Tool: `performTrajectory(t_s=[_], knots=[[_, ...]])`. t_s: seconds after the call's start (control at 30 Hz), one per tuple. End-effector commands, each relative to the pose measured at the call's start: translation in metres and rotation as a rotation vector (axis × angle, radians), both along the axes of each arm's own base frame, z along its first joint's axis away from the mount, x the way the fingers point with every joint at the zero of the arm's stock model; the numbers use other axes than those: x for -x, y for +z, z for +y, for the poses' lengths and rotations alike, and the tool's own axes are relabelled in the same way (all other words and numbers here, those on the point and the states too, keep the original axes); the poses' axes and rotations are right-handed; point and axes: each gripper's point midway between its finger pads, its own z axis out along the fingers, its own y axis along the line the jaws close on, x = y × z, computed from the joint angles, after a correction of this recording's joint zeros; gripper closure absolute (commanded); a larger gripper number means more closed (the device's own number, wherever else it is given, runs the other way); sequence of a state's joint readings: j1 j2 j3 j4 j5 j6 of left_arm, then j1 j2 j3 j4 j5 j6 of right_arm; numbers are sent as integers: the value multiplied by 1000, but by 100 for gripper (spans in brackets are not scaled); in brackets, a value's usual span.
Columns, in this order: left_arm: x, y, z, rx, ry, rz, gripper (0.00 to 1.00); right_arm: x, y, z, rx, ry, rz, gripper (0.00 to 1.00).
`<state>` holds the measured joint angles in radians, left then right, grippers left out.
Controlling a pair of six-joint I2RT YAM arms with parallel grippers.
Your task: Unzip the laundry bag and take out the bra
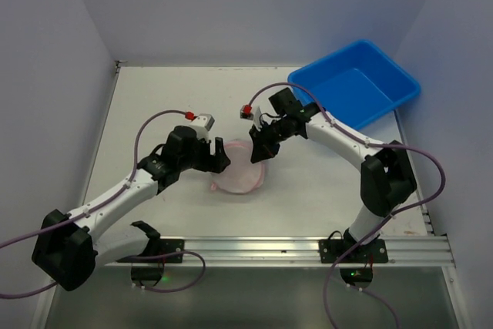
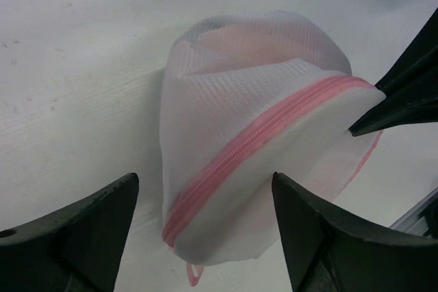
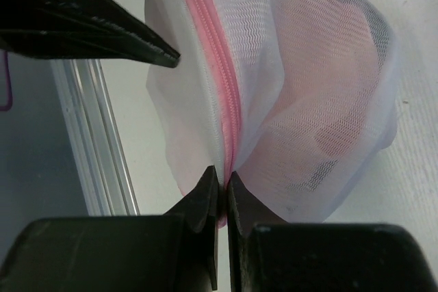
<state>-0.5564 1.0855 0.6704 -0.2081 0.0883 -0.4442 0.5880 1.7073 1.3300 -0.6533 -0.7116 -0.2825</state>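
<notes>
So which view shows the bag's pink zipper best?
Left wrist: the zipper runs unobstructed across the laundry bag. Right wrist shows it too, ending at the shut right gripper. Top external shows only a pinkish bag.

One laundry bag (image 1: 240, 175), one blue tub (image 1: 350, 90), and two claws, the left claw (image 2: 204, 181) and right claw (image 3: 223, 177).

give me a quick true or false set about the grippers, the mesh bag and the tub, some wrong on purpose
1. The blue tub is empty. True.
2. The left gripper is clamped on the laundry bag. False: its fingers are spread wide apart.
3. The right gripper pinches the bag at its pink zipper. True.
4. The bag lies in the tub. False: the right gripper holds it up above the table.
5. The zipper is open all the way. False: the stretch in view is closed.
</notes>
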Motion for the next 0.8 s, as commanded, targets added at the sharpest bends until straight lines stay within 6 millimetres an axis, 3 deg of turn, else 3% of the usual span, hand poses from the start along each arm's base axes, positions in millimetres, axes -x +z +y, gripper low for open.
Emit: performTrajectory(t_s=[0.0,0.03,0.07,0.13,0.17,0.27,0.3,0.33,0.43,0.47,0.53,0.57,0.6,0.63,0.67,0.73,0.77], knots=[[10,2,-14,27,-122,22,21,12,13,4,-56,108,-1,100],[11,1,-15,33,-129,30,27,12,14,5,-63,111,-3,100],[12,0,-16,39,-134,33,43,12,14,4,-62,111,-5,100],[14,2,-19,55,-146,35,64,10,15,5,-63,107,-17,100],[14,2,-19,58,-145,33,83,7,14,5,-57,95,-27,100],[15,8,-21,78,-148,34,100,-4,17,0,-38,22,-45,89],[17,10,-22,87,-144,36,100,-12,22,0,-47,-28,-52,85],[17,10,-22,104,-121,52,100,-18,26,-2,-48,-71,-69,69],[16,8,-20,158,-24,102,100,-41,50,-18,-39,-280,-179,45],[14,8,-21,182,7,114,100,-49,56,-25,-36,-353,-220,40],[13,3,-20,262,120,180,100,-61,90,-47,-59,-580,-298,33],[9,8,-24,320,146,173,100,-60,95,-51,-87,-633,-309,32],[8,9,-25,362,176,184,100,-52,118,-56,-157,-710,-315,31],[10,2,-25,425,251,241,100,-46,125,-57,-195,-740,-317,30],[1,11,-26,490,287,206,100,-40,119,-57,-219,-762,-314,30],[-2,9,-24,577,376,248,100,-16,132,-47,-307,-798,-287,30],[-7,13,-23,610,411,232,100,1,125,-34,-337,-763,-259,30]])
